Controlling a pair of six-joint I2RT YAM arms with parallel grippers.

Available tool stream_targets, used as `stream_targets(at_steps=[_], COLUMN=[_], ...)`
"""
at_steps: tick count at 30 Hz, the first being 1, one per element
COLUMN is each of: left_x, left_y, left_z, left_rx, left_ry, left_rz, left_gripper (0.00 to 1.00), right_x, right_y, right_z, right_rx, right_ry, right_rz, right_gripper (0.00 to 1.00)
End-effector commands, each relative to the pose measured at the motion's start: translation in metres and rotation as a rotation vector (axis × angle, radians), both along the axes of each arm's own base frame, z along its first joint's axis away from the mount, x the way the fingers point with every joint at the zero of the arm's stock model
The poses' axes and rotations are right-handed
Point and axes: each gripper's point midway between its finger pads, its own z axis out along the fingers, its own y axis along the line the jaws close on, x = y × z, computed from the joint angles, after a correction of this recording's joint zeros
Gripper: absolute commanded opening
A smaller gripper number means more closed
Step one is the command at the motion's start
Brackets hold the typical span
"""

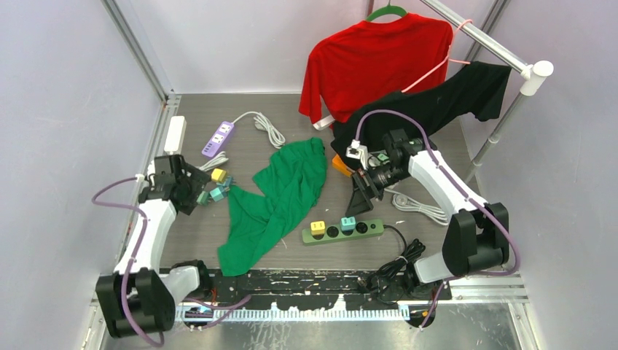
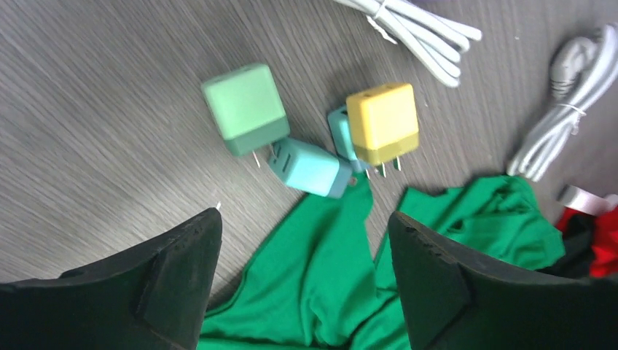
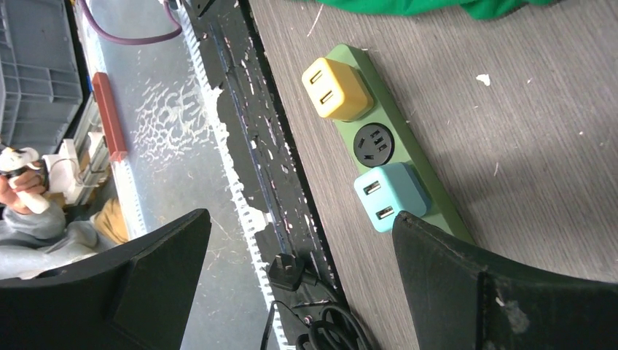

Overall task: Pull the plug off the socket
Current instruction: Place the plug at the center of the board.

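A green power strip (image 1: 368, 228) lies near the table's front edge with a yellow plug (image 1: 318, 227) and a teal plug (image 1: 348, 223) seated in it. In the right wrist view the yellow plug (image 3: 337, 89) and teal plug (image 3: 390, 197) flank an empty socket (image 3: 374, 145). My right gripper (image 1: 358, 197) hovers open above the strip, nothing between its fingers. My left gripper (image 1: 195, 191) is open at the left, close to several loose plugs: green (image 2: 245, 109), light blue (image 2: 310, 168), yellow (image 2: 382, 122). It holds nothing.
A green cloth (image 1: 280, 197) sprawls mid-table. A red shirt (image 1: 375, 62) and a black shirt (image 1: 437, 106) hang from a rack at the back right. A purple power strip (image 1: 218, 138) with white cable (image 1: 268, 127) lies back left. The black cord (image 1: 401, 259) coils at the front.
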Motion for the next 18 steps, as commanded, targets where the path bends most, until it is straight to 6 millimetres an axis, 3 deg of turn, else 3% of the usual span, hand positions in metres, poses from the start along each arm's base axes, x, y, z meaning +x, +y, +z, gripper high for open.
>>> stream_targets(at_steps=[1,4,9,12,16,18], left_x=[-0.011,-0.011,-0.002,0.001,-0.009,-0.020], left_y=[-0.015,-0.030,-0.066,-0.099,-0.136,-0.158], left_z=[0.014,0.028,0.069,0.100,0.122,0.133], left_rx=[-0.058,-0.106,-0.182,-0.269,-0.379,-0.391], left_ry=[-0.089,-0.201,-0.465,-0.654,-0.832,-0.902], left_rz=[-0.045,-0.101,-0.307,-0.512,-0.751,-0.880], left_gripper=[0.89,1.00,1.00,1.00,1.00,1.00], right_x=[-0.001,-0.006,-0.015,-0.031,-0.051,-0.052], right_y=[0.001,0.000,0.000,-0.001,-0.002,-0.004], right_z=[0.022,0.027,0.036,0.032,0.031,0.027], right_rx=[0.038,0.059,0.147,0.210,0.263,0.258], right_ry=[-0.123,-0.178,-0.363,-0.440,-0.431,-0.448], right_rz=[0.026,0.050,0.130,0.200,0.276,0.301], right_gripper=[1.00,1.00,1.00,1.00,1.00,1.00])
